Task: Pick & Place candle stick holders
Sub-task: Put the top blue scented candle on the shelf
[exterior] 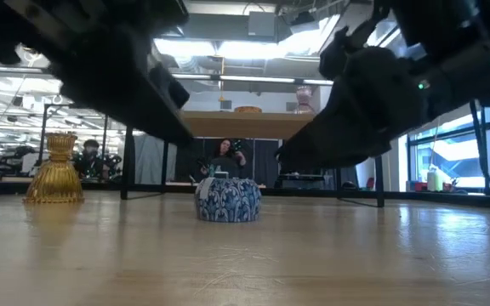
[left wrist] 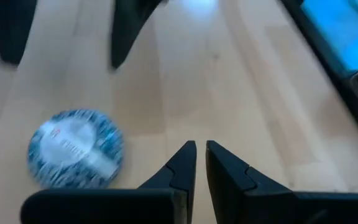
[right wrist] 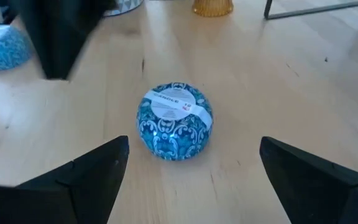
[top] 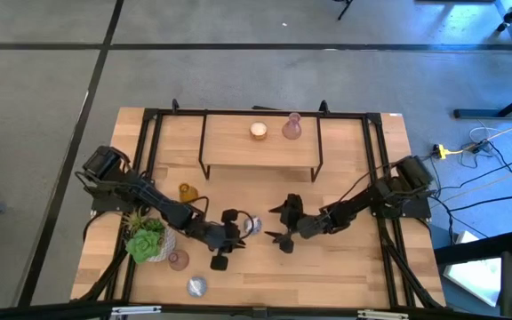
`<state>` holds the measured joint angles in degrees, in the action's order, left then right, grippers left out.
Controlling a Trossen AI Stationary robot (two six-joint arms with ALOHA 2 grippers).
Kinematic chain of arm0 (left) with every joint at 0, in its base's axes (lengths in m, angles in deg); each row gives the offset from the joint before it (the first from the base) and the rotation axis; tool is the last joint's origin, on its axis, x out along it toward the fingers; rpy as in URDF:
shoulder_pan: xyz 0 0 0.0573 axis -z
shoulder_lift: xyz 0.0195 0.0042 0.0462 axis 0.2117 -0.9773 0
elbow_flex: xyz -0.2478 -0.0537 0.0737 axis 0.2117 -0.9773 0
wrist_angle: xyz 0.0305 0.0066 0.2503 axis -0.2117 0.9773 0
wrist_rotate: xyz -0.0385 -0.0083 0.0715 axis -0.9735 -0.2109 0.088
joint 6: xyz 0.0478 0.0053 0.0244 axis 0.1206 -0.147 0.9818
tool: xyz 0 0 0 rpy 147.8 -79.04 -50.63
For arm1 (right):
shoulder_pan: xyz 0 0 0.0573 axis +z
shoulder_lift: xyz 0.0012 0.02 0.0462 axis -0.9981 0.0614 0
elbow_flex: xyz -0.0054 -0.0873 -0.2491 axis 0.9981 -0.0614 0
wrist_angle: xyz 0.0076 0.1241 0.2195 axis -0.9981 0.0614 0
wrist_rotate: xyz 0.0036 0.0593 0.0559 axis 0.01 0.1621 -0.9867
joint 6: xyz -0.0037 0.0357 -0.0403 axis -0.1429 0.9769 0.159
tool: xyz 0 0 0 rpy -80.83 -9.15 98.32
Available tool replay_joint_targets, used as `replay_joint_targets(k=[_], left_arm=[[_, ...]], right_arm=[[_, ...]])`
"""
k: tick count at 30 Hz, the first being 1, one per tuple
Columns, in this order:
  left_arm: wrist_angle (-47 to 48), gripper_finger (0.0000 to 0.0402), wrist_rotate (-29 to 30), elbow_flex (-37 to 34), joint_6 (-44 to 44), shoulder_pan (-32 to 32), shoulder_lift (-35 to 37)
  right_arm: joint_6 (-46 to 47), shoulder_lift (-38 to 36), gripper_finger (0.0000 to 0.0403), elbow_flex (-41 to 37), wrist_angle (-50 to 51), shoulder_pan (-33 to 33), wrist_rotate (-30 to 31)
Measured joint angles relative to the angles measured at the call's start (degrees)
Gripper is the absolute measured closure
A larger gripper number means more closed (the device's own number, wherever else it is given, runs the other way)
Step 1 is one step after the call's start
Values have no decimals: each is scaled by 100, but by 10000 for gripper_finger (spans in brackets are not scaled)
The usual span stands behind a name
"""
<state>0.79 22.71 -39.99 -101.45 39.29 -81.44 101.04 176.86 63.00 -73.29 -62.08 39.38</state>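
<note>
A round blue-patterned candle stick holder (top: 252,225) (right wrist: 176,121) stands on the table's middle, a white label on its top. My right gripper (top: 284,224) (right wrist: 193,155) is open on its right side, with the holder just ahead of the two wide-spread fingers. My left gripper (top: 241,233) (left wrist: 201,148) is shut close on the holder's left side, and the holder (left wrist: 76,155) lies off to one side of its fingertips, apart from them. An amber holder (top: 185,191) (exterior: 55,170) stands farther left. A cream holder (top: 258,131) and a pink one (top: 292,127) stand on the raised shelf.
A green succulent in a pale pot (top: 146,240), a pink holder (top: 178,260) and a silvery round holder (top: 197,286) stand at the near left. The black-framed wooden shelf (top: 229,149) spans the table's far half. Bare wood lies at the near right.
</note>
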Motion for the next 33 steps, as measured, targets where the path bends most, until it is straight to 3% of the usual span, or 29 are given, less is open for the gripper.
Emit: replay_joint_targets(k=[4, 12, 17, 24, 33], left_arm=[[-284, 371, 92, 2, 217, 108, 159], [-1031, 371, 951, 4, 1051, 685, 695], [-1092, 371, 1444, 4, 1342, 1050, 899], [-1092, 371, 1456, 4, 1384, 1163, 911], [-1096, 371, 1453, 4, 1382, 1161, 911]], right_arm=[[-13, 115, 38, 0, -208, -163, -345], [-151, 354, 38, 219, -324, -318, -833], [-331, 586, 38, 645, 101, -325, -882], [-515, 963, 38, 1210, 512, -410, -930], [-467, 1235, 38, 1520, 852, -645, -1426]])
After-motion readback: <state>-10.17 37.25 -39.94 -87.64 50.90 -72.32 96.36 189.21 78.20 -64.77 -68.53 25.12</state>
